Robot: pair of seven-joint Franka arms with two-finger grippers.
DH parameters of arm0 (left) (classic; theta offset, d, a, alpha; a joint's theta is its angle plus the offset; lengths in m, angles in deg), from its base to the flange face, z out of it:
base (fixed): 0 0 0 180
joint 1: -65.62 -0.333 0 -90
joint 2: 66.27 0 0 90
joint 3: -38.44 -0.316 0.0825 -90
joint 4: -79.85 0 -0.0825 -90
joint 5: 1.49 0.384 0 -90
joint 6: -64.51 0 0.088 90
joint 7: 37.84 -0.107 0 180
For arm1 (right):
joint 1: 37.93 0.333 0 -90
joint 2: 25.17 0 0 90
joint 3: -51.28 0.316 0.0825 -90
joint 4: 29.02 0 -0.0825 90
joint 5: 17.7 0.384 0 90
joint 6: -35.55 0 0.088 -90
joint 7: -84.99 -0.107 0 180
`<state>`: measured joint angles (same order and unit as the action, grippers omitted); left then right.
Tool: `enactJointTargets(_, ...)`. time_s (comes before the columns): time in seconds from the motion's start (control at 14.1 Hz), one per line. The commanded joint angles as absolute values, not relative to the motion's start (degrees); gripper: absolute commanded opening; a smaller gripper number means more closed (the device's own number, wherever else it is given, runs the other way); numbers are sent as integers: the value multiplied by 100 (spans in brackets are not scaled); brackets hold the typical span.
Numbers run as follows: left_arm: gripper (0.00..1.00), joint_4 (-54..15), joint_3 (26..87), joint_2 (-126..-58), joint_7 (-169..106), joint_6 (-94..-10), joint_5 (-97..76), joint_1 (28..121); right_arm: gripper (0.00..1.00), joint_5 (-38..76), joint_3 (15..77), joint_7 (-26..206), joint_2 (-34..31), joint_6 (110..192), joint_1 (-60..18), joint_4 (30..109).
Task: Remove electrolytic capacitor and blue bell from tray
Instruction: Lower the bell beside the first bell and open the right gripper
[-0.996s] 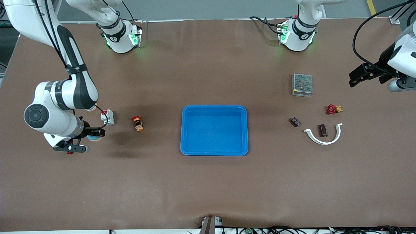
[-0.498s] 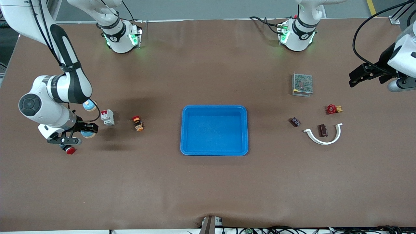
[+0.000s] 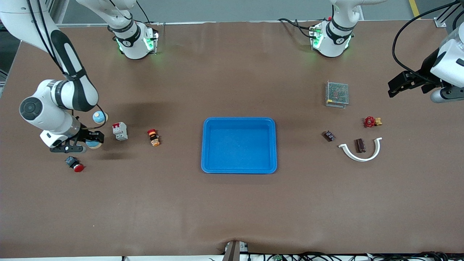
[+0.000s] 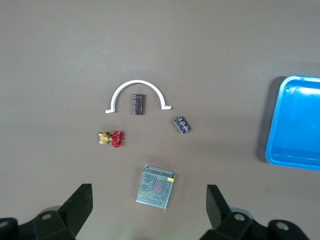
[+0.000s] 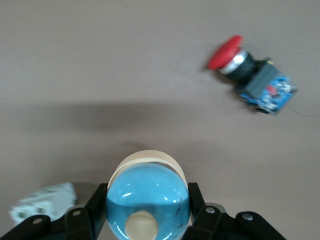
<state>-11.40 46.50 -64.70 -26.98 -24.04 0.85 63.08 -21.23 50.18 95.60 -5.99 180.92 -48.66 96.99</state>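
I see the bell (image 5: 148, 194), a blue dome on a tan base, clamped in the right gripper (image 3: 90, 139) and lifted over the right arm's end of the table (image 3: 145, 203). A second blue bell (image 3: 98, 116) stands on the table close by, beside the white breaker (image 3: 120, 131). A red push button (image 3: 74, 164) lies nearer the front camera than the gripper, and a small orange-and-red switch (image 3: 154, 137) sits between the breaker and the tray.

The blue tray (image 3: 239, 145) sits mid-table with nothing in it.

The capacitor (image 3: 360, 145) lies inside the curve of a white arc clip (image 3: 361, 155) toward the left arm's end, with a small dark module (image 3: 329, 136), a red-handled valve (image 3: 371, 121) and a mesh-topped box (image 3: 337, 94) around it. The left gripper (image 4: 150, 210) waits spread wide, high over that end.

Between tray and front edge I have broad bare tabletop.
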Motion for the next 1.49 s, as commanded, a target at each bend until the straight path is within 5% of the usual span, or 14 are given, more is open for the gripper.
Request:
enactJointTargets(0.0,100,-1191,4662,-6425,-2712,-2452,-26,6290,0,-2236,5154,9861,-812,18425,-5216,10122)
enactJointTargets(0.43,100,-1191,4662,-6434,-2720,-2531,-34,6272,0,-2236,5154,9826,-724,19287,-5225,10606)
enactJointTargets(1.42,100,-1173,4662,-6460,-2712,-2610,-34,6246,0,-2236,5145,10011,-364,19270,-5392,10616)
